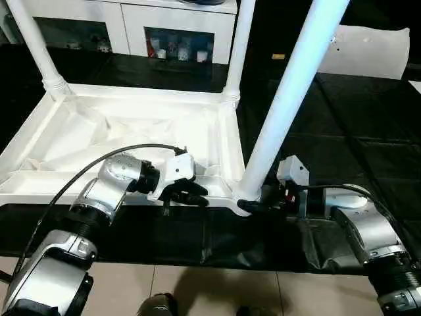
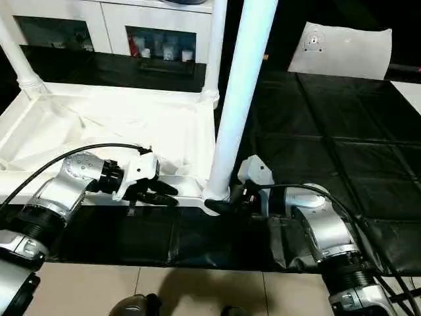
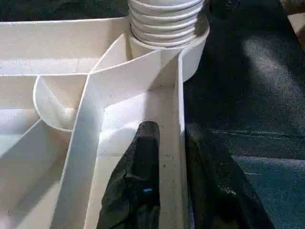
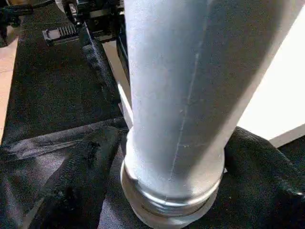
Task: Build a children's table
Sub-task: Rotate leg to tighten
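Three long tapered white plastic legs (image 1: pixel 289 99) stand in the upturned white ribbed plastic tabletop (image 1: pixel 131 125), which lies on the black mat (image 1: pixel 368 131). The right pincer (image 1: pixel 258 199) clamps the near leg's base; the left pincer (image 1: pixel 187 194) straddles the near rim, fingers slightly apart. The plastic looks light, stiff and slick; low on the leg seems the best hold. The left wrist view reveals a threaded collar (image 3: pixel 167 21).

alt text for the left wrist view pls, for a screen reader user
The left claw straddles the near rim wall of the upturned white table top, one black finger inside the ribbed underside and one outside over the black mat. Beyond it, a leg with a ridged base stands in the corner socket.
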Robot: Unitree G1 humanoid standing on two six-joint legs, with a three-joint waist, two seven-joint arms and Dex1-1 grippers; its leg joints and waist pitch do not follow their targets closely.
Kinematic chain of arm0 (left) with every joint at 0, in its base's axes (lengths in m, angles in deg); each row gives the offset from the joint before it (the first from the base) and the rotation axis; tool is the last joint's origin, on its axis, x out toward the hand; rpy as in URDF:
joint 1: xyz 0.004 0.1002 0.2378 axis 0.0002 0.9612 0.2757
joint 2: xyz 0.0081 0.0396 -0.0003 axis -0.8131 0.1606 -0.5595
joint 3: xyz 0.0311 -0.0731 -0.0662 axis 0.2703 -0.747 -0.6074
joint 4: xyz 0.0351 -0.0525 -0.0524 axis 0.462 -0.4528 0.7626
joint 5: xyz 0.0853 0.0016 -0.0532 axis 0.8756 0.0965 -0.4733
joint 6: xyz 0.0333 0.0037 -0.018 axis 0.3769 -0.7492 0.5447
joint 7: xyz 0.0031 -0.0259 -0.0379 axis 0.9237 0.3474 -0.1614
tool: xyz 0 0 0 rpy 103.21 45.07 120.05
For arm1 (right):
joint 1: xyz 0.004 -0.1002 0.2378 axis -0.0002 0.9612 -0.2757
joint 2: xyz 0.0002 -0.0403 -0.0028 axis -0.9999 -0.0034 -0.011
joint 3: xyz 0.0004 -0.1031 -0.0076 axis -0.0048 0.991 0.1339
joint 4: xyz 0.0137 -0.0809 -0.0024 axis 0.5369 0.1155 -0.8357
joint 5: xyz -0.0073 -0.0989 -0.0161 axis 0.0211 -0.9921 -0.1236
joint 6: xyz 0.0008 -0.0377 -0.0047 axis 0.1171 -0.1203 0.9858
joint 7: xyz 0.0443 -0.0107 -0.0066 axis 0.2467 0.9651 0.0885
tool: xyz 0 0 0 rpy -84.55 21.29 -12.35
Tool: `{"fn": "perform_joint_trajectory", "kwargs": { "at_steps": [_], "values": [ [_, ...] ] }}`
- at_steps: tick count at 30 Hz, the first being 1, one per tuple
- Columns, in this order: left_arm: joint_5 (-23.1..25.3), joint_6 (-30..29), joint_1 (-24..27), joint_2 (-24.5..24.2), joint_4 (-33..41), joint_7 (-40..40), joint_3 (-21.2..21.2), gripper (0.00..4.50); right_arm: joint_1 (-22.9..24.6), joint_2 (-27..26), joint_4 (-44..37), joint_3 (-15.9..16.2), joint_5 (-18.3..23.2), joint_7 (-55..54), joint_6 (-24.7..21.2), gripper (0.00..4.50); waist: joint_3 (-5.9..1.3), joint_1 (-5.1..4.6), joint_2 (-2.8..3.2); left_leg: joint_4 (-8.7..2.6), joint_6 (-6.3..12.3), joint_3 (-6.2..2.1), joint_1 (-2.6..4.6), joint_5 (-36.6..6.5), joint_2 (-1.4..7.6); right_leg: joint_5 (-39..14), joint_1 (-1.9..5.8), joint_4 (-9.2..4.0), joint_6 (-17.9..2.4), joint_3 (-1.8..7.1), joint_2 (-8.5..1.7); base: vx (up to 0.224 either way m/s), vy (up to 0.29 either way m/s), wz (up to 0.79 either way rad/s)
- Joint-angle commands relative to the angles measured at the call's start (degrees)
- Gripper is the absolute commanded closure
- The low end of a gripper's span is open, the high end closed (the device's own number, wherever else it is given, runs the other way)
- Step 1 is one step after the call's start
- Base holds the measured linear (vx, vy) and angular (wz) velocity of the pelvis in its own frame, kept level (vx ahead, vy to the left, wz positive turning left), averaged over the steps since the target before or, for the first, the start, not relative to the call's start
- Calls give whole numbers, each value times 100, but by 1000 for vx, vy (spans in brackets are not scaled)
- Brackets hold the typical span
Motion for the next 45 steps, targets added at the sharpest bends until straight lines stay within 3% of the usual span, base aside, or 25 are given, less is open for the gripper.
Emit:
{"fn": "perform_joint_trajectory", "kwargs": {
  "at_steps": [1, 3, 11, 17, 21, 24, 30, 34, 38, 41, 42, 44, 45],
  "values": [
    [81, -85, 57, 24, -17, 115, 77, 391, -34, -6, 44, 57, -35, 95, 31, 83, -368, -33, 27, -484, -224, -279, 266, -2485, 480, -2038, 69, -392, -1105, 243, -269, 0, 0, 0],
    [95, -71, 40, 3, -29, 94, 102, 415, -46, -13, 59, 62, -41, 88, 38, 83, -362, -33, 48, -489, -255, -283, 270, -2553, 480, -2083, 62, -397, -1098, 244, -269, 0, 0, 0],
    [218, 69, 53, -134, 78, -106, 241, 443, -66, -31, 89, 42, -14, 58, 10, 83, -371, -42, 32, -490, -287, -292, 267, -2619, 479, -2171, 63, -407, -1056, 245, -277, 0, 0, 0],
    [110, 348, 11, -211, 140, -691, 397, 450, -78, -2, 127, 15, 191, 321, -214, 120, -397, -27, 36, -477, -180, -258, 256, -2310, 474, -1682, 96, -351, -1202, 235, -251, 0, 0, 0],
    [152, 456, -72, -229, 59, -837, 511, 450, -100, 33, 152, 87, 235, 509, -354, 154, -432, 7, 66, -448, -70, -219, 256, -1914, 483, -1039, 122, -255, -1412, 214, -218, 0, 0, 0],
    [206, 514, -132, -209, -9, -832, 541, 450, -108, 42, 168, 113, 237, 568, -405, 172, -440, 16, 64, -436, -60, -206, 256, -1854, 477, -953, 136, -239, -1483, 209, -223, 0, 0, 0],
    [307, 630, -247, -147, -195, -729, 544, 450, -123, 18, 208, 157, 223, 652, -428, 179, -438, 41, 61, -441, -183, -219, 267, -2073, 483, -1367, 135, -283, -1399, 219, -260, 0, 0, 0],
    [391, 641, -260, -145, -280, -510, 535, 450, -94, -7, 180, 166, 231, 662, -456, 180, -447, 55, 67, -441, -217, -217, 274, -2091, 481, -1290, 131, -274, -1400, 214, -245, 0, 0, 0],
    [278, 129, -257, 22, -382, 50, 273, 450, 104, -185, 54, 10, 310, 273, -506, 180, -434, 88, 114, -444, -268, -219, 295, -2249, 482, -1479, 114, -305, -1382, 219, -255, 0, 0, 0],
    [98, -357, -266, 255, -364, 571, -22, 450, 301, -519, -50, -205, 343, -448, -648, 180, -416, 82, 101, -462, -391, -241, 321, -2564, 480, -1937, 77, -369, -1273, 234, -280, 0, 0, 0],
    [39, -526, -270, 373, -326, 802, -111, 450, 375, -727, -39, -277, 309, -810, -605, 180, -408, 64, 90, -468, -452, -305, 293, -2750, 468, -2458, 90, -416, -1089, 213, -314, 0, 0, 0],
    [-49, -852, -268, 596, -229, 1179, -229, 450, 463, -1112, 17, -369, 218, -1480, -634, 180, -377, 25, 128, -485, -573, -331, 325, -3047, 471, -2827, 17, -460, -943, 212, -308, -62, 9, -5],
    [-82, -1169, -280, 864, -137, 1641, -335, 450, 470, -1528, 154, -431, 94, -2167, -647, 180, -368, -33, 98, -490, -621, -361, 314, -3248, 459, -3053, 10, -492, -859, 188, -307, -53, 15, -5]
  ]
}}
